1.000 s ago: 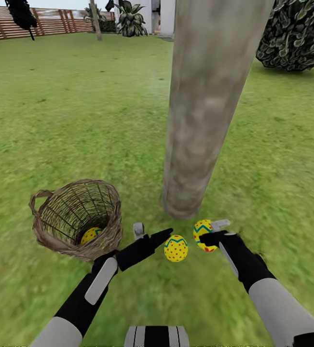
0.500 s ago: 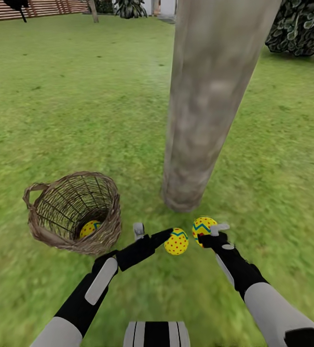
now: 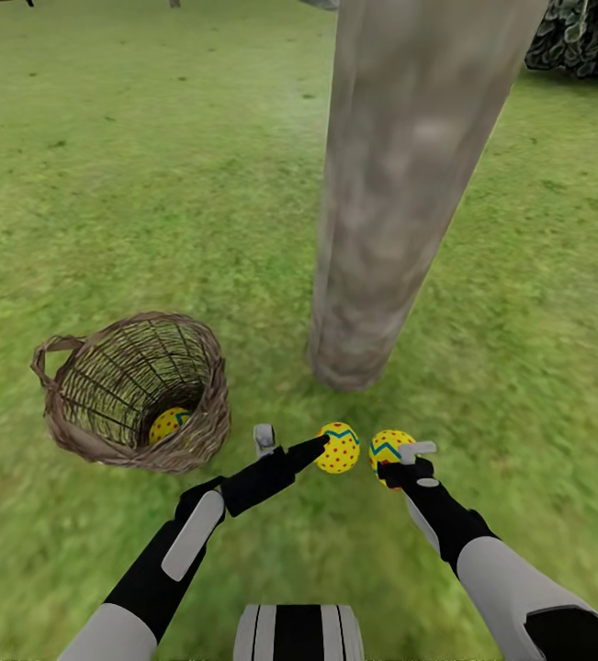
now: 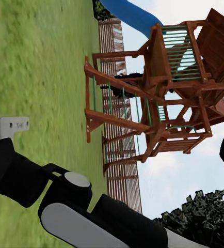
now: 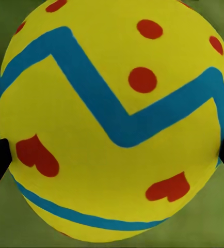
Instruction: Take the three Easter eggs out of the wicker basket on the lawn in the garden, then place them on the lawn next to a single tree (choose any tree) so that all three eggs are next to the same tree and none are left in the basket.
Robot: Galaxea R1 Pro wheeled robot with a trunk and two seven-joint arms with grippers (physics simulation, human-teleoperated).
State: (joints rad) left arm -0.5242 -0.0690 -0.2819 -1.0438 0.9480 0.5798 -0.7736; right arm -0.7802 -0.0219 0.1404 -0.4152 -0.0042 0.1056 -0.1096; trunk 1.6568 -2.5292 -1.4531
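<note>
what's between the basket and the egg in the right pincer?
Head view: the left pincer, open, and a second egg on the lawn separate the wicker basket from the held egg.

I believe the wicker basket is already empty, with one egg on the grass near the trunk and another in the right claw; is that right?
Not quite: the wicker basket isn't empty. The head view shows one Easter egg at its bottom. The rest holds: one egg lies on the lawn near the tree, and the right claw holds another.

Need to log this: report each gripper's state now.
Left gripper: open, holding nothing.
Right gripper: shut on an egg.
</note>
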